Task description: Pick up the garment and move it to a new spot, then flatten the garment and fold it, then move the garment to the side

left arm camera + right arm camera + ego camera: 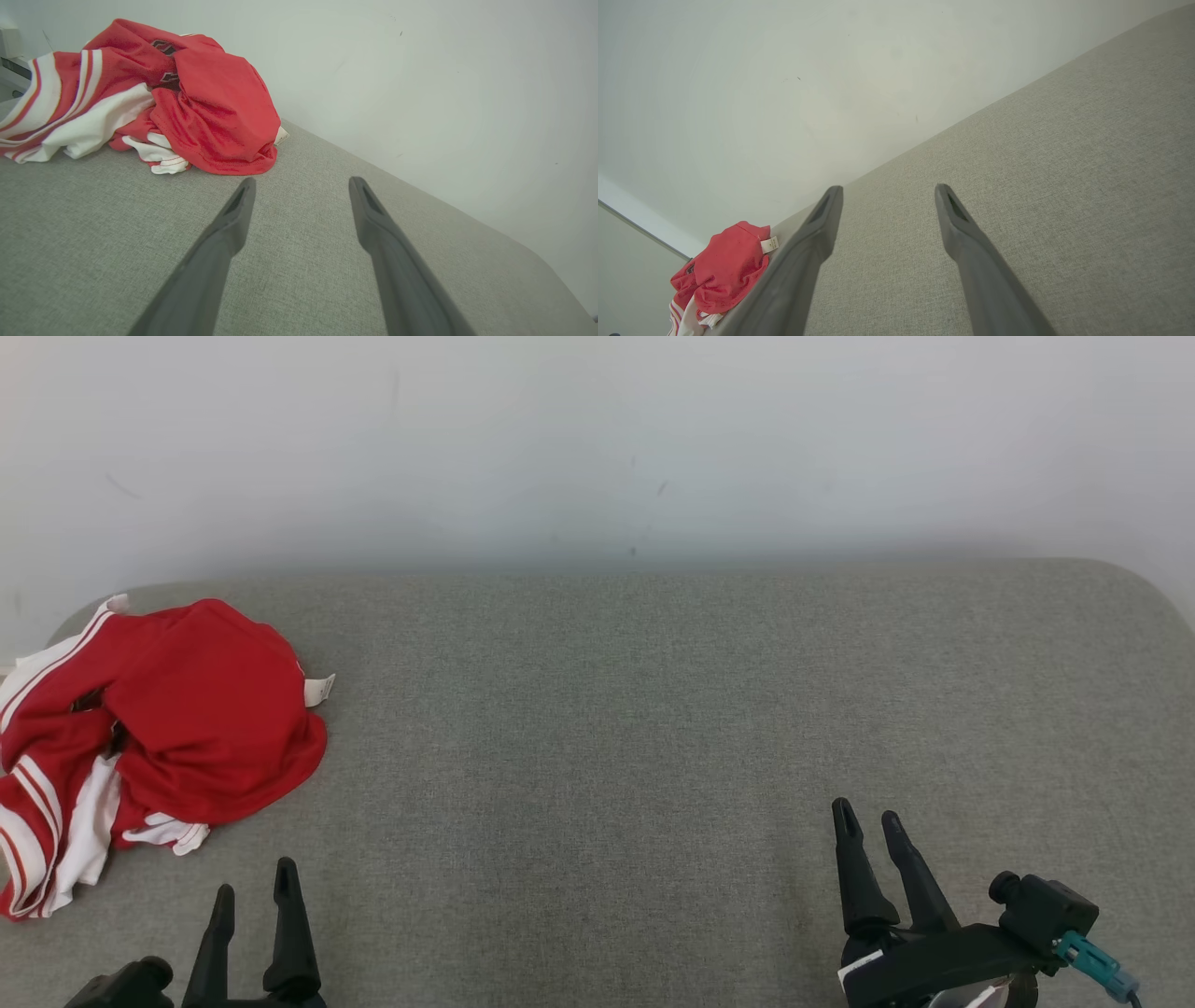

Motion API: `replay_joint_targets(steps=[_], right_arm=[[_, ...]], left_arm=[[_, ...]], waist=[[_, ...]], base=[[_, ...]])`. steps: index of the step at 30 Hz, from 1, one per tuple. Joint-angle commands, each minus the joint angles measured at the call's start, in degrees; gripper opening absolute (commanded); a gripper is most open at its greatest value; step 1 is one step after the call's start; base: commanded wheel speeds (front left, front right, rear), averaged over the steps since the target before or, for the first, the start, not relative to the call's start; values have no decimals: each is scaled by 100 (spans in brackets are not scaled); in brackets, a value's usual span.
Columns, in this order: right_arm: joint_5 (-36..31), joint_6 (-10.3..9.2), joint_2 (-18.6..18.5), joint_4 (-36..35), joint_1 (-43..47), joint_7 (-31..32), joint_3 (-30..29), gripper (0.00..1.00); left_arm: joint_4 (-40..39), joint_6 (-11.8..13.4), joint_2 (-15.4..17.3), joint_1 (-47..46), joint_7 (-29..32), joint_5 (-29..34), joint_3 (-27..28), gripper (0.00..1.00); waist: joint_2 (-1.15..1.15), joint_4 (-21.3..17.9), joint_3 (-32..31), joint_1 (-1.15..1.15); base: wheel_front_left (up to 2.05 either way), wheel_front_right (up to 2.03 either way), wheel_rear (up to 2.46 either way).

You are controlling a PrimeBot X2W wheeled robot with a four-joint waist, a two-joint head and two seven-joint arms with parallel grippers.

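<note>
The garment (177, 728) is a red jersey with white striped trim, crumpled in a heap at the far left of the grey fabric surface (653, 728). In the left wrist view the garment (187, 102) lies just beyond my fingertips, up and to the left. My left gripper (254, 877) hovers open near the front edge, a little right of the heap and apart from it; its gap (301, 186) holds nothing. My right gripper (868, 817) stands open at the lower right, far from the cloth, its gap (887, 189) empty. From the right wrist, the garment (728, 266) is small at lower left.
A pale wall (597, 448) rises directly behind the surface's back edge. The surface has rounded corners at the back left and back right. A white label (319, 690) sticks out of the heap's right side.
</note>
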Motion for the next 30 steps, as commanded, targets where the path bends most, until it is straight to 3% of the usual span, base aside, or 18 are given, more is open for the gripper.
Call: replay_joint_targets(steps=[1,30], right_arm=[[-88,-6,-1,-75,-21,-34,15,100],[-1845,-9,1,16,-26,-436,153,100]], left_arm=[[-78,23,40,6,-34,70,-4,100],[-111,77,68,140,-440,1616,-51,100]], waist=[[0,0,0,0],[0,-35,3,0]], base=[[0,0,0],[0,0,0]])
